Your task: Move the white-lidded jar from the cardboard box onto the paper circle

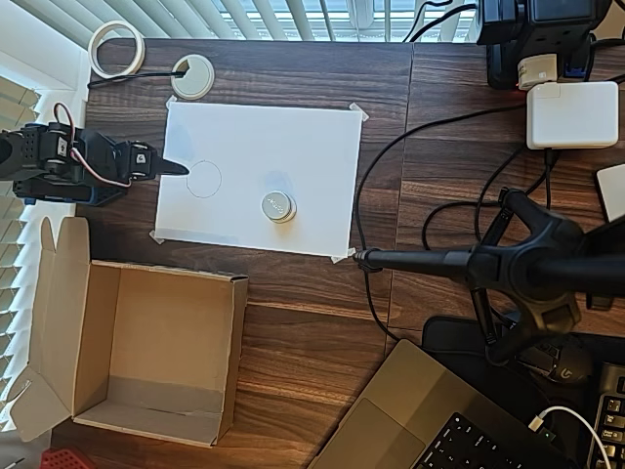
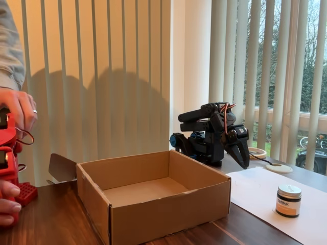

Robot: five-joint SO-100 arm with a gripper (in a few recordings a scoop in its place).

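Here the gripper (image 1: 174, 166) sits folded back at the left edge of the white sheet (image 1: 293, 137) in the overhead view, its dark fingers drawn together to one point with nothing between them. In the fixed view the gripper (image 2: 242, 155) hangs tip-down from the black arm (image 2: 209, 135), above the far edge of the sheet, and it grips nothing. The arm's body (image 1: 59, 161) lies at nine o'clock from the sheet in the overhead view.

Just at three o'clock from the fingertip, the paper circle (image 1: 204, 179) is drawn on the sheet; the tip is near its outline but apart from it, and nothing stands in it. A larger drawn outline cannot be made out.

Farther on, at about four o'clock from that circle, the white-lidded jar (image 1: 278, 206) stands upright on the sheet, well apart from the gripper. The fixed view shows the jar (image 2: 288, 200) with a silvery lid and a dark body bearing a label too small to read.

The cardboard box (image 1: 146, 347) lies at seven o'clock from the sheet, off the paper on the wooden table (image 1: 312, 332), flaps open. In the fixed view the box (image 2: 153, 196) stands in the foreground, its floor bare.

At twelve o'clock from the sheet's left corner sit a white grommet ring (image 1: 192, 75) with a cable and a roll of tape (image 1: 116, 47).
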